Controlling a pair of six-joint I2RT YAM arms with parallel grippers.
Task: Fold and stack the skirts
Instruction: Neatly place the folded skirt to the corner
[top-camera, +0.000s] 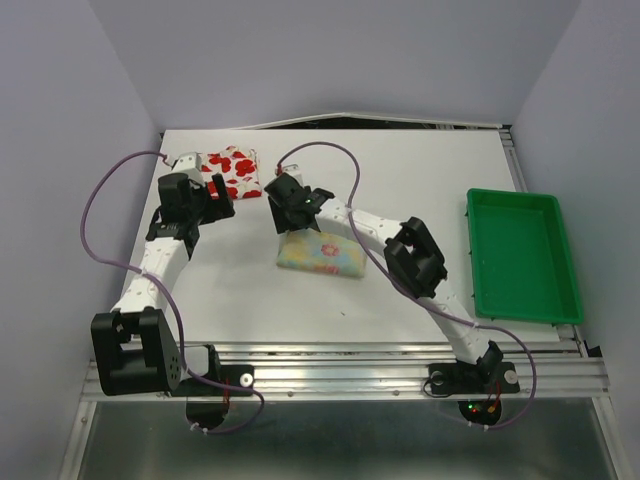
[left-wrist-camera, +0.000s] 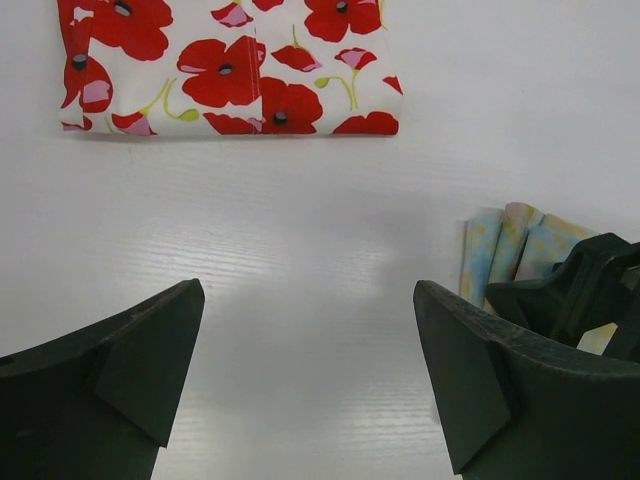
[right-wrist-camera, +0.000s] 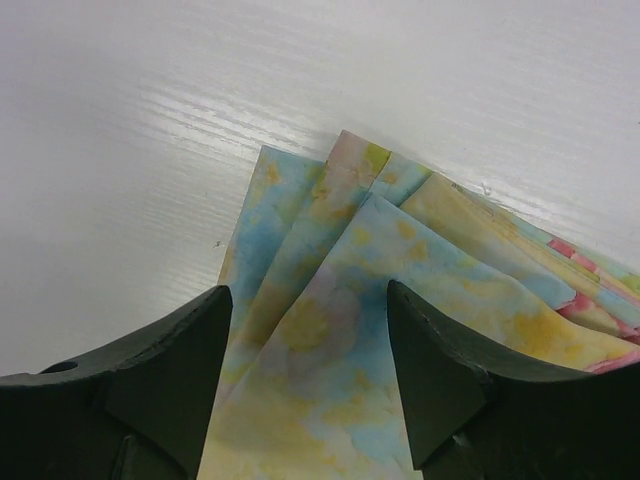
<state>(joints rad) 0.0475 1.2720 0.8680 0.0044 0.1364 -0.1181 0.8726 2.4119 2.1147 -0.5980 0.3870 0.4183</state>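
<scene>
White table (top-camera: 420, 180) under both arms. I see my left claw (left-wrist-camera: 305, 330) spread wide and holding nothing, with the red skirt (left-wrist-camera: 230, 70) lying folded flat at its 12 o'clock. My right claw (right-wrist-camera: 308, 330) stands partly spread over the folded pastel skirt (right-wrist-camera: 400, 300) at table centre. I cannot tell whether it touches the cloth.
</scene>
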